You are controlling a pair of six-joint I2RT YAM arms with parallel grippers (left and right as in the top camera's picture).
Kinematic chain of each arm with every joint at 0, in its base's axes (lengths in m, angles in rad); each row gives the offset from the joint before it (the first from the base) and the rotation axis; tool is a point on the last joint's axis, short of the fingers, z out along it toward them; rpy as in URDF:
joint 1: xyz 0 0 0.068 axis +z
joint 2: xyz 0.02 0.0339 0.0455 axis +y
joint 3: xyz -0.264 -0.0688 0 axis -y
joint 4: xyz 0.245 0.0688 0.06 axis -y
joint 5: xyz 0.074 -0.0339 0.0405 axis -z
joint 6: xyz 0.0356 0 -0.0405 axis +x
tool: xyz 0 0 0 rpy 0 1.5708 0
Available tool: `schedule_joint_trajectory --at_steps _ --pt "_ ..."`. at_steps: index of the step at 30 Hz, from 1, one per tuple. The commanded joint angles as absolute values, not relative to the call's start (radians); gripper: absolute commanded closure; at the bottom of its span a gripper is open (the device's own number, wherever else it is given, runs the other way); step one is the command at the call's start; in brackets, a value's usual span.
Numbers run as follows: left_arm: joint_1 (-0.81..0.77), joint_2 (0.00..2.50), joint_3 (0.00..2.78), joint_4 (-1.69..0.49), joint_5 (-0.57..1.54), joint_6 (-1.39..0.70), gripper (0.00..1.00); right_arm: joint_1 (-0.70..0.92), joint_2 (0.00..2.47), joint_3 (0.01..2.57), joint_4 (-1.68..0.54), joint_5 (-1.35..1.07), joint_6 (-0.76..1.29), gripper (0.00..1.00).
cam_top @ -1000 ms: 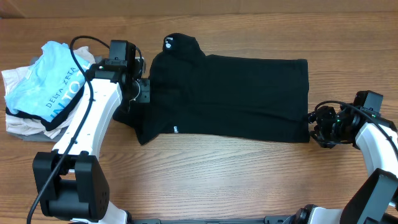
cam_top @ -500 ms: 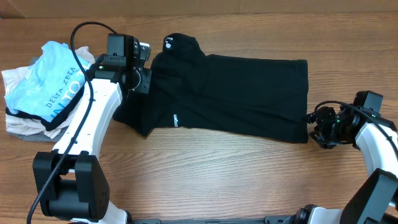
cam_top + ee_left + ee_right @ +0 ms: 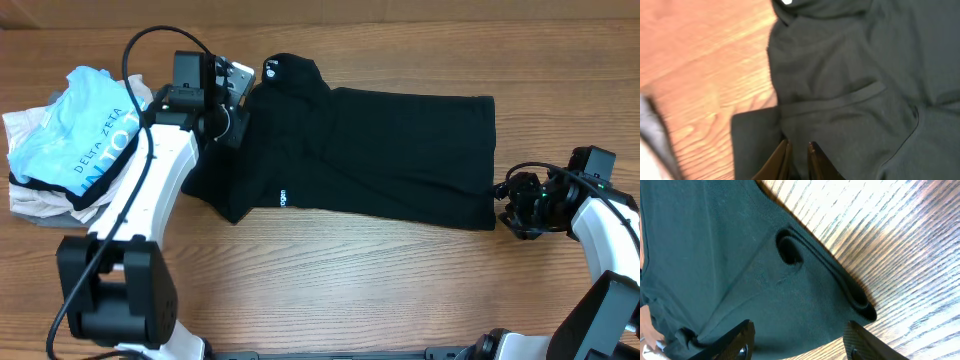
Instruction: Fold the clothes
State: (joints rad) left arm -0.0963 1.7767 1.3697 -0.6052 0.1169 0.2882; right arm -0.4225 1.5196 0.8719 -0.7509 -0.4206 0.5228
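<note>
Overhead, the black shirt [image 3: 380,150] is lying spread on the wooden surface [image 3: 350,290], left end effector [image 3: 238,105] at its collar end, right end effector [image 3: 512,205] beside its hem corner; the left wrist view is showing fingers [image 3: 781,160] barely parted over fabric, grip impossible to tell; the right wrist view is showing fingers [image 3: 740,337] gaping wide, empty.

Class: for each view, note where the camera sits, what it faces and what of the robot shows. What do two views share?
Overhead: above the table, looking straight down on the black shirt; both arms show.
Left wrist: on the left arm, looking past the left gripper at the shirt's collar end and wood.
Right wrist: on the right arm, looking past the right gripper, fingers spread, at a shirt corner.
Shared: both wrist views show the black shirt on wood.
</note>
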Motion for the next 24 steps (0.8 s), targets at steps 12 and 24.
schedule_joint_trajectory --at_steps 12,24 --pt "-0.077 1.828 1.339 -0.940 0.072 0.201 0.50 -0.418 1.522 0.896 -0.754 -0.412 0.517 0.39" --pt "-0.077 1.828 1.172 -0.833 0.123 0.194 0.80 -0.418 1.522 0.896 -0.756 -0.413 0.518 0.39"
